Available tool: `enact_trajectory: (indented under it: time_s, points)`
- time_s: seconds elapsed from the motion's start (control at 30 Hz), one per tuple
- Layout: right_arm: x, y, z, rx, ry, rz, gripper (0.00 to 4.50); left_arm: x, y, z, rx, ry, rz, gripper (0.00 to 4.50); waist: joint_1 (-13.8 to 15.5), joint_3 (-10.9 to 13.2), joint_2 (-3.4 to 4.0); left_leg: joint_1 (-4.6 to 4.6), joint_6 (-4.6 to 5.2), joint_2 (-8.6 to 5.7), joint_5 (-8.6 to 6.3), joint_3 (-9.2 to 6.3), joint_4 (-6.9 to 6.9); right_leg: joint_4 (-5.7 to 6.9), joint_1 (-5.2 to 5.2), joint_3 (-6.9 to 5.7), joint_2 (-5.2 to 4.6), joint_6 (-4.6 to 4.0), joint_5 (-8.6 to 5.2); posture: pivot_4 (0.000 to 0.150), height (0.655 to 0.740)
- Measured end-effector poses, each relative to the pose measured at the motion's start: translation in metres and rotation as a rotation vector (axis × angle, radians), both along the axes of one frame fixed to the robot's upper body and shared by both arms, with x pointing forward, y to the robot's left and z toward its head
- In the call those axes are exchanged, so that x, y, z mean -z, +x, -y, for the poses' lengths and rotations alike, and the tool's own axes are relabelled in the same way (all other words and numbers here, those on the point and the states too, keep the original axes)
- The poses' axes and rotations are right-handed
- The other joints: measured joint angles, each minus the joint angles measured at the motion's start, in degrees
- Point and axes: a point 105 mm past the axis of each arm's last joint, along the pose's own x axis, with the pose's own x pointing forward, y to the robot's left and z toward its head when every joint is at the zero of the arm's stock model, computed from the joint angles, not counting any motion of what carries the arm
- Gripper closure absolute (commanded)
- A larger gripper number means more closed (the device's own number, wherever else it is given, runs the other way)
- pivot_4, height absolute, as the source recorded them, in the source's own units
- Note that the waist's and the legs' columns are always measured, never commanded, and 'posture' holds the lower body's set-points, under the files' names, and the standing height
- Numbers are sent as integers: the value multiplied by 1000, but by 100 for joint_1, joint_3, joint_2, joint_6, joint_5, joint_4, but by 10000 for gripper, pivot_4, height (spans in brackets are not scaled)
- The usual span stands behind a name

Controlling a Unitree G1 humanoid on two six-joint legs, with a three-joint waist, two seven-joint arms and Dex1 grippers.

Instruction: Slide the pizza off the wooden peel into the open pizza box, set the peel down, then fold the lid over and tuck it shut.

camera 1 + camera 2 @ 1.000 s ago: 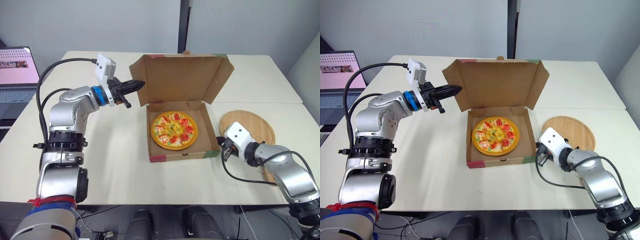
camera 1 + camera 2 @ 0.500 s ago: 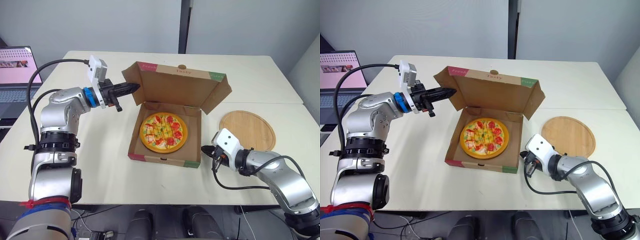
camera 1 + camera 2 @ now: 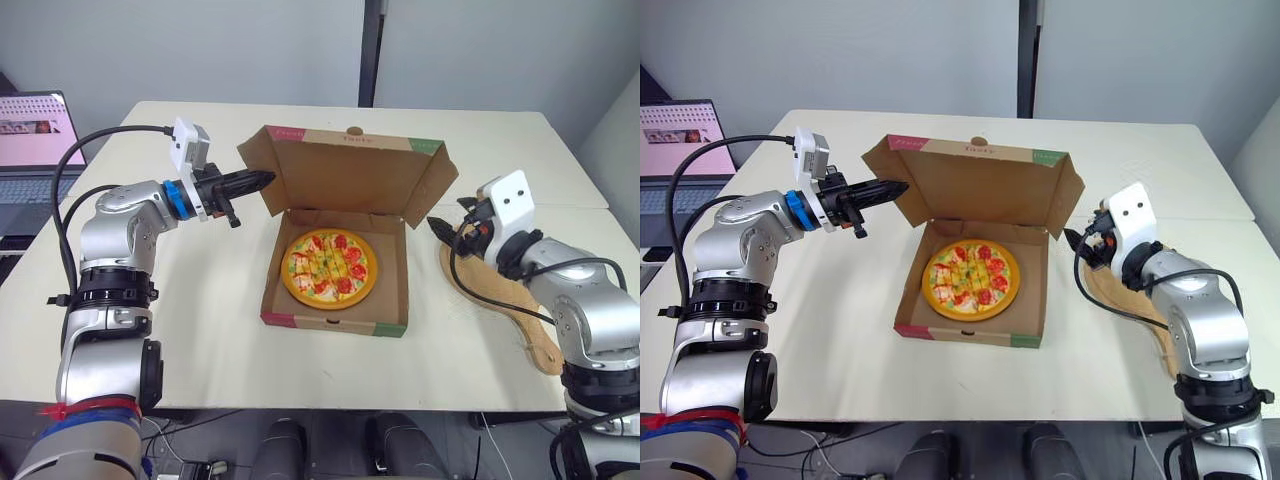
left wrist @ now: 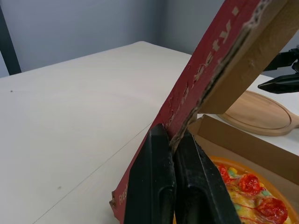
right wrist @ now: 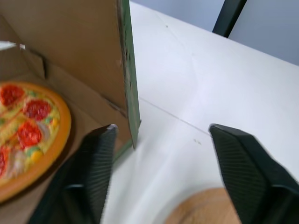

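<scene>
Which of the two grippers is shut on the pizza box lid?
The left gripper: it pinches the left flap of the lid. The right gripper stands open beside the lid's right edge.

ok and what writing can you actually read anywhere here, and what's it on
"Tasty": middle of the front flap of the pizza box lid, just legible.
"Fresh": probably, on the red patch at that flap's left end; very small.
Green patch at the flap's right end: print too small to read.
Laptop screen: pink page, text too small to read.
</scene>
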Motion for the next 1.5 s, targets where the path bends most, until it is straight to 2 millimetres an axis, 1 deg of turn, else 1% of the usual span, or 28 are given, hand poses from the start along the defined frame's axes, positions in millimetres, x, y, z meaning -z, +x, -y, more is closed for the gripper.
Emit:
enact_trajectory:
  time_s: [0.13, 0.2, 0.27, 0.37, 0.5, 0.53, 0.6, 0.7, 0.87, 1.0, 1.2, 1.33, 1.5]
  points:
    - [-16, 5, -9, -17, 24, 28, 9184, 0, 0, -1, -5, 4, 7, 45000, 0, 0, 0, 0, 0, 0, 0, -1, 1, 1, 0, -1, -1, -1, 0, 1500, 7316]
    - [-24, 6, -17, -38, 64, 36, 9184, -1, 1, -1, -13, 4, 11, 45000, -8, 0, 0, 1, 0, 1, 0, -1, 1, 3, 0, 0, -1, -1, 0, 1500, 7316]
    - [-26, 5, -24, -60, 90, 30, 9184, -1, 2, -1, -21, 3, 11, 45000, -4, 0, 0, 0, 0, 1, 0, -3, 0, 4, 0, -2, -1, -1, 0, 1500, 7316]
    - [-24, 5, -28, -63, 109, 10, 15339, -1, 2, -2, -24, 3, 11, 45000, 0, 0, 0, -1, 0, -1, 0, -2, 1, 3, 0, -1, -3, -1, 1, 1500, 7316]
    - [-24, 5, -27, -51, 114, 13, 29569, -1, 3, -2, -30, 3, 11, 45000, 1, 0, 0, -1, 0, -1, 0, -2, 1, 3, 0, -2, -3, -1, 0, 1500, 7316]
    - [-25, 5, -28, -50, 116, 17, 35206, -1, 3, -2, -32, 4, 13, 45000, 0, 0, 0, -1, 0, 0, 0, -2, 1, 3, 0, -2, -3, -1, 0, 1500, 7316]
    - [-26, 4, -28, -51, 117, 22, 36895, -1, 3, -2, -33, 4, 15, 45000, -2, 0, 0, 0, 0, 0, 0, -2, 1, 3, 0, -2, -3, -1, 1, 1500, 7316]
    - [-27, 5, -29, -38, 125, 27, 44872, 1, 3, -2, -46, 8, 13, 45000, -3, 0, 0, 0, 0, 0, 0, -2, 1, 4, 0, -2, -3, -1, 1, 1500, 7316]
    - [-34, 4, -35, -30, 142, 23, 44872, -3, 1, 0, -84, 41, 6, 45000, -1, 0, 0, -1, 0, 1, 0, -5, 0, 4, 0, -3, -3, -1, 1, 1500, 7316]
    - [-37, 1, -43, -12, 167, 5, 44872, -5, -3, 4, -130, 49, -40, 45000, -1, 0, 0, -1, 0, 1, 0, -6, 0, 6, -1, -4, -4, -1, 1, 1500, 7316]
    - [-37, -1, -43, 42, 211, -26, 44872, -4, -8, 14, -181, 14, -110, 45000, -1, 0, 0, -1, 0, 0, 0, -6, 0, 6, 0, -4, -8, -1, 1, 1500, 7316]
    - [-36, -4, -47, 61, 235, -42, 44872, -4, -9, 21, -222, -39, -150, 45000, 0, 0, 1, -1, 0, -1, 0, -8, 0, 6, 0, -5, -8, -1, 1, 1500, 7316]
    - [-43, -3, -47, 72, 246, -32, 44872, -6, -9, 25, -235, -88, -197, 45000, -1, 0, 1, 0, 0, -2, 0, -8, 0, 6, -1, -6, -9, -1, 1, 1500, 7316]
